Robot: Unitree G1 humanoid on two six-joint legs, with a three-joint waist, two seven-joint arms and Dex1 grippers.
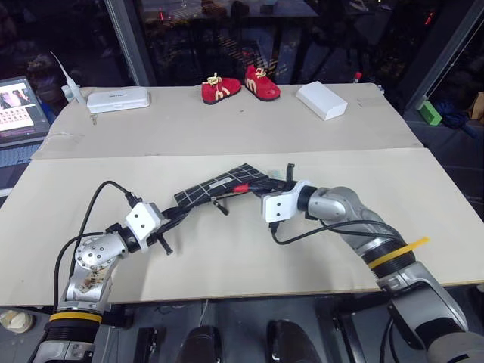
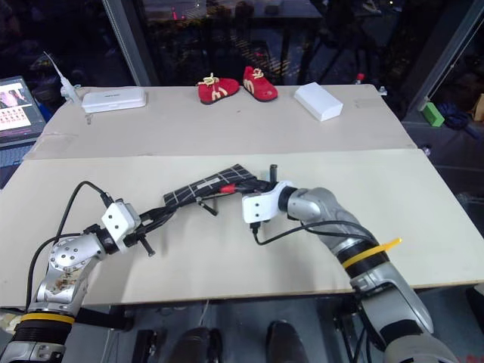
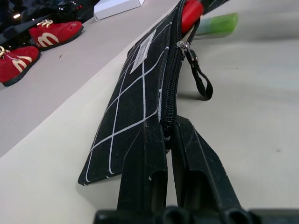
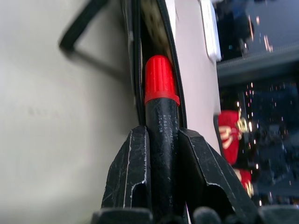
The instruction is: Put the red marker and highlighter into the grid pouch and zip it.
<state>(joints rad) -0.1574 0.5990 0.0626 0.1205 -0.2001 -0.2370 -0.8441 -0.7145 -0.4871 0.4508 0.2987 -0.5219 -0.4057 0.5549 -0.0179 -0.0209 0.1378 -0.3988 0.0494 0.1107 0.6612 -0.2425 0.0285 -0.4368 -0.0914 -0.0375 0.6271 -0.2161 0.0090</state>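
Mid-worktop, my left gripper [image 3: 170,140] is clamped on the closed end of the flat black white-gridded fabric pouch [image 1: 219,186], my right gripper [image 4: 161,140] grips the slim red-capped marker [image 4: 160,93] at its mouth; I'd slide straight in, pouch taut.

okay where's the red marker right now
In the right wrist view, the slim red marker with the black barrel is clamped in the right gripper, its red cap poking into the open mouth of the black grid-lined fabric pouch.
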